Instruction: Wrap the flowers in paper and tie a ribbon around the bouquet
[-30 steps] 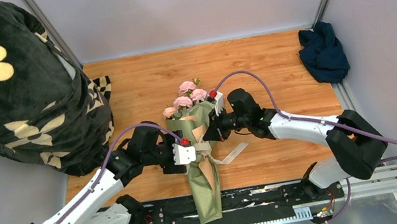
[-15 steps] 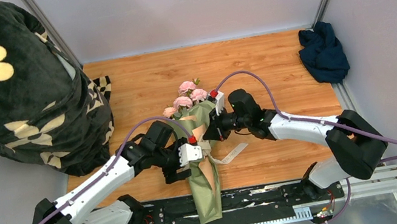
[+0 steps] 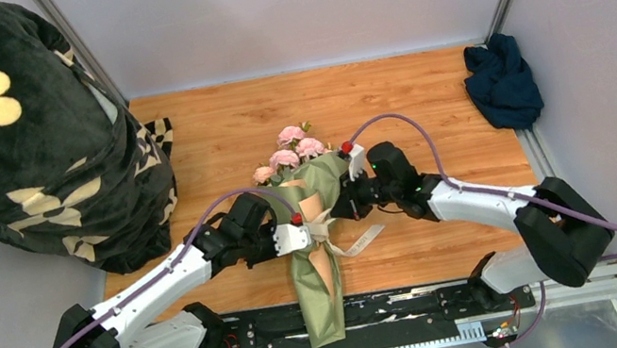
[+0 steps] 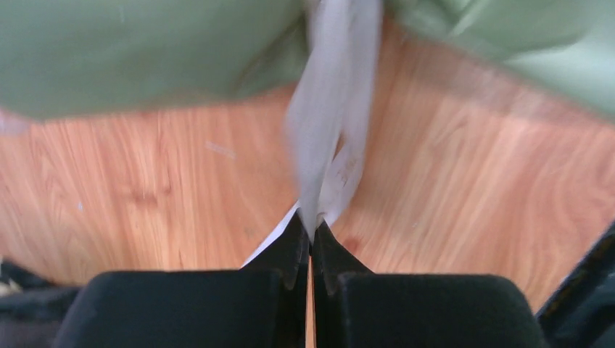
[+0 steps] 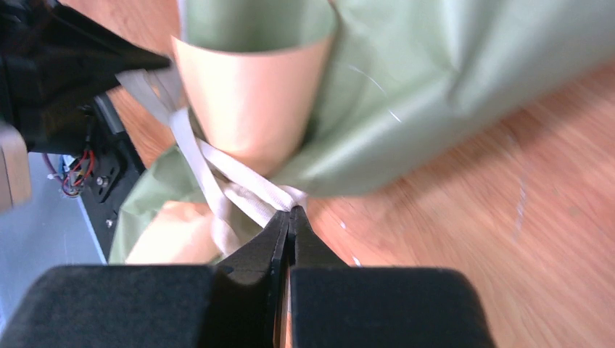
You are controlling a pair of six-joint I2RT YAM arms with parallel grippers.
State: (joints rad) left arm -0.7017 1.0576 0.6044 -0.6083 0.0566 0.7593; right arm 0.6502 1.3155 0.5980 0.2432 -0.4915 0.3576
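Observation:
The bouquet lies along the wooden table with pink flowers (image 3: 287, 155) at its far end, wrapped in an olive-green paper (image 3: 315, 278) cone showing a tan inner face (image 5: 246, 101). A cream ribbon (image 3: 327, 226) crosses the cone's middle, its loose end (image 3: 364, 241) trailing right. My left gripper (image 3: 313, 232) presses against the cone's left side. In the left wrist view it (image 4: 312, 228) is shut on the ribbon (image 4: 330, 109) under the green paper (image 4: 145, 51). My right gripper (image 3: 343, 210) is at the cone's right side. Its jaws (image 5: 291, 212) are shut on the ribbon (image 5: 239, 181) by the paper (image 5: 435, 87).
A black blanket with cream flower prints (image 3: 11, 140) is heaped at the back left. A dark navy cloth (image 3: 501, 82) lies at the table's back right corner. The black rail (image 3: 405, 305) with the arm bases runs along the near edge under the cone's tip.
My left gripper has gone from open to shut, now pinching the ribbon at the cone's left. The right gripper has shifted slightly right and toward me, still holding the ribbon.

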